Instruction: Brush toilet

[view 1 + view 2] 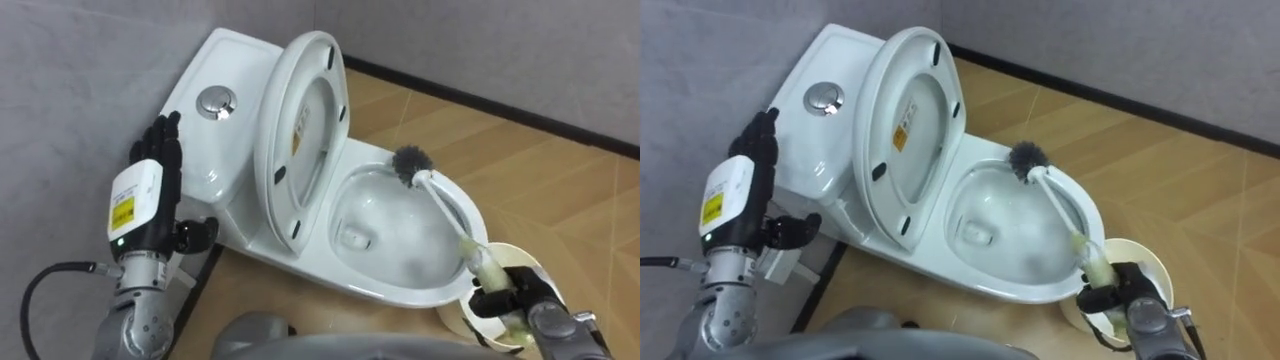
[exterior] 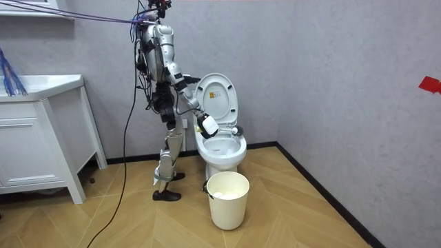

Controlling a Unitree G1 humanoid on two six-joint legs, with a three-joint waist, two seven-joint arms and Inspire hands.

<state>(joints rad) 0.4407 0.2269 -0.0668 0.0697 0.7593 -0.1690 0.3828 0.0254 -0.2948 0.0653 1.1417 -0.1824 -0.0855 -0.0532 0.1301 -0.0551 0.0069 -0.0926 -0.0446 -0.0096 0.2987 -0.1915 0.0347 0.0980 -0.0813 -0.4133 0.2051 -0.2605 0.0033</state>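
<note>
Robot stands at a white ceramic toilet (image 1: 230, 60), lid raised, cream plastic bucket (image 2: 227, 201) nearby. Its right hand (image 1: 508, 292) clamps a white-handled, dark-bristled brush (image 1: 452, 220), bristles at the bowl's far-side rim. The left hand (image 1: 150, 185), fingers straight, is beside the cistern's edge.

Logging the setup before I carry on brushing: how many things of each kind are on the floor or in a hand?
toilet: 1
toilet brush: 1, held in the right hand
bucket: 1
cabinet: 1
Total: 4
</note>
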